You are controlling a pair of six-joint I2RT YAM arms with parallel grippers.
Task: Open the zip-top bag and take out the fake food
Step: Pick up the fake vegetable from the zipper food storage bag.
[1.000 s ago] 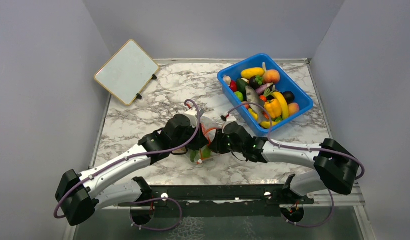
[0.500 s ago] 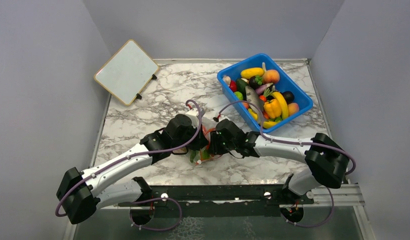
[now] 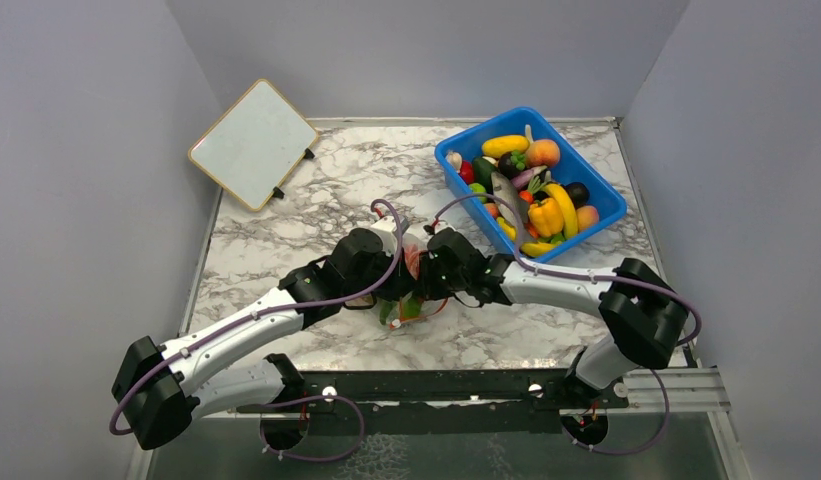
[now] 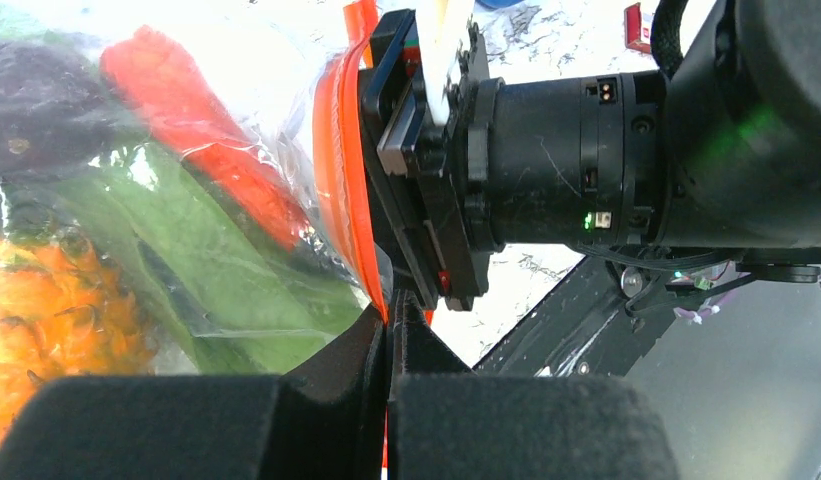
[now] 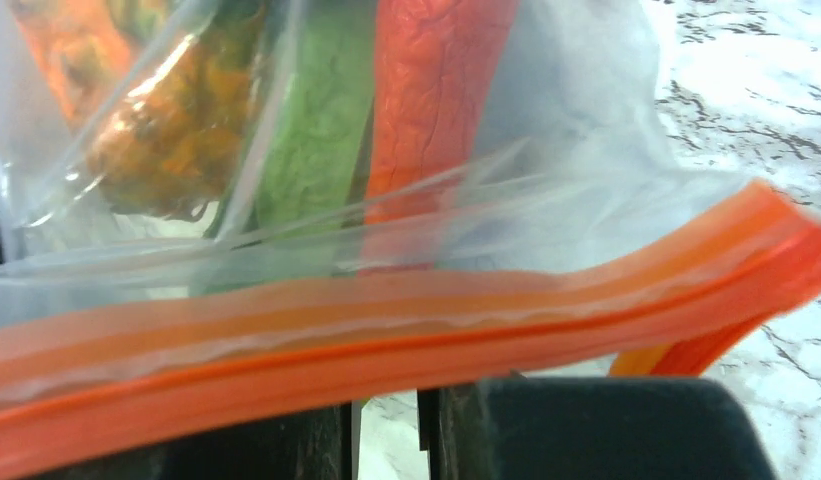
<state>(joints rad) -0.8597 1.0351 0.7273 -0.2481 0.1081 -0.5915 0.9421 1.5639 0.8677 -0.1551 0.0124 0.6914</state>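
Grip first: the left tool [image 4: 389, 330] is clamped tight on the strip [image 4: 336, 170], the red-orange plastic pinched flat between its fingers. The right tool [image 5: 386, 425] faces it just across the mouth. Its jaws are only a sliver apart and the strip lies over its tips, but I cannot tell whether it truly has a lip.

The bag [image 5: 576, 120] sits between the two tools over the middle of the desk [image 3: 316, 200]. The food [image 5: 311, 130] is inside it: a green leaf, an orange pineapple and a red piece.

To do this step well, I judge the left tool should hold one lip only while the right reaches in for the food. The right should then draw the food out, slowly, through the open mouth. A tool that takes both lips will merely drag the bag. The left should act as a firm anchor.
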